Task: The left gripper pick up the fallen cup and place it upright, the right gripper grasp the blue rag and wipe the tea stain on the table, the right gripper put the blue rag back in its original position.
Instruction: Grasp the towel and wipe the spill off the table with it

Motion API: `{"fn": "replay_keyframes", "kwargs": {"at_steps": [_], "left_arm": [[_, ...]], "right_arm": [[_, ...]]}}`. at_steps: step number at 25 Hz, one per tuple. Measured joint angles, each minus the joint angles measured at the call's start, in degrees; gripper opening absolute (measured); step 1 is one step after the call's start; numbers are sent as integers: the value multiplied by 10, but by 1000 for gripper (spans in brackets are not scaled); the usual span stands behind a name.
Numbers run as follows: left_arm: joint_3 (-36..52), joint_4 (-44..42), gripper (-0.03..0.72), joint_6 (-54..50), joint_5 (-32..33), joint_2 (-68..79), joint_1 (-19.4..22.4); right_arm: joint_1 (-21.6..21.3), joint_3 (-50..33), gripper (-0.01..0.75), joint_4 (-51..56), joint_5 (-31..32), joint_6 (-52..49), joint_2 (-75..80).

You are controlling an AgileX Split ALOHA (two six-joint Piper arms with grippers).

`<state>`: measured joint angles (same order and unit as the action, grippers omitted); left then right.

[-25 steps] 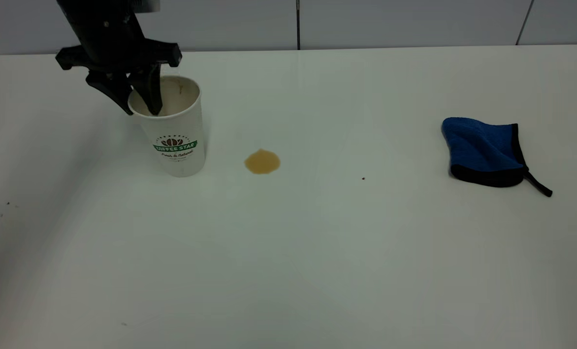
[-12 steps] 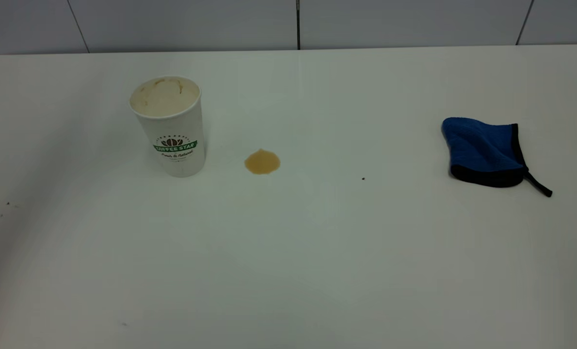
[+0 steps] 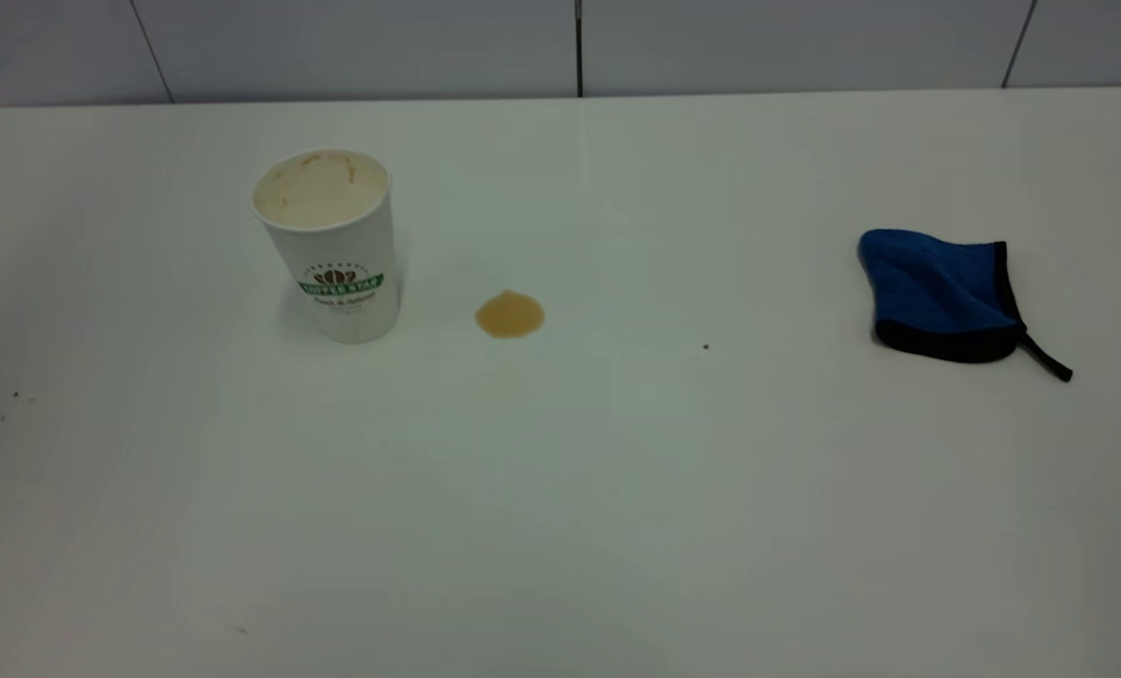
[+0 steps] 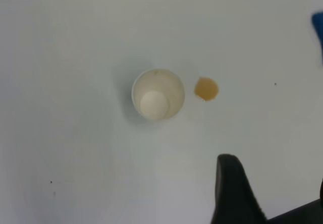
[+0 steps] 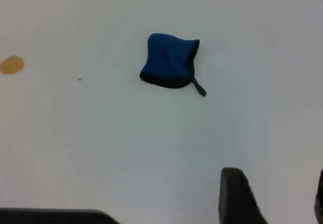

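- The jaws of both arms are seen only in part: in the left wrist view one dark finger of the left gripper (image 4: 272, 193) juts up at the frame's edge with a second just visible at the far side, a wide gap lying between them, so the jaws are judged spread and nothing is gripped; the right gripper (image 5: 272, 196) shows the same wide gap high above the cloth, with nothing grasped.
- Neither gripper is seen in the exterior view; both are judged to be held high over the table (image 3: 560, 490) so that the work below is left unobstructed.
- The blue rag (image 3: 942, 294) is lying flat near the table's right side, its black strap trailing outward, well apart from the spill; it is untouched, so the wiping step is judged not yet begun.
- The cup (image 3: 332, 243) is standing upright on its base at the left, mouth upward, just beside the spill without touching it; the uprighting step is judged done.
- On the cup's wall a green banner is carried beneath a brown bean mark; the lettering is too blurred to be read with certainty.
- The tea stain (image 3: 510, 314) is lying between cup and rag, nearer the cup, and is left unwiped.
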<state>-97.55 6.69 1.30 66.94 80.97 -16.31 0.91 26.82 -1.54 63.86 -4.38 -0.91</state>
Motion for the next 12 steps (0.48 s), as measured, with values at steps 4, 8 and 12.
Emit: {"fn": "replay_keyframes", "kwargs": {"at_steps": [4,8,12], "left_arm": [[19,-1,448,-9,0,-76,0],[91,-1,448,-16,0,-160,0],[232,-1,448,-20,0,-250,0]], "right_arm": [[0,0,404,0,0,0,0],[0,0,404,0,0,0,0],[0,0,404,0,0,0,0]]}}
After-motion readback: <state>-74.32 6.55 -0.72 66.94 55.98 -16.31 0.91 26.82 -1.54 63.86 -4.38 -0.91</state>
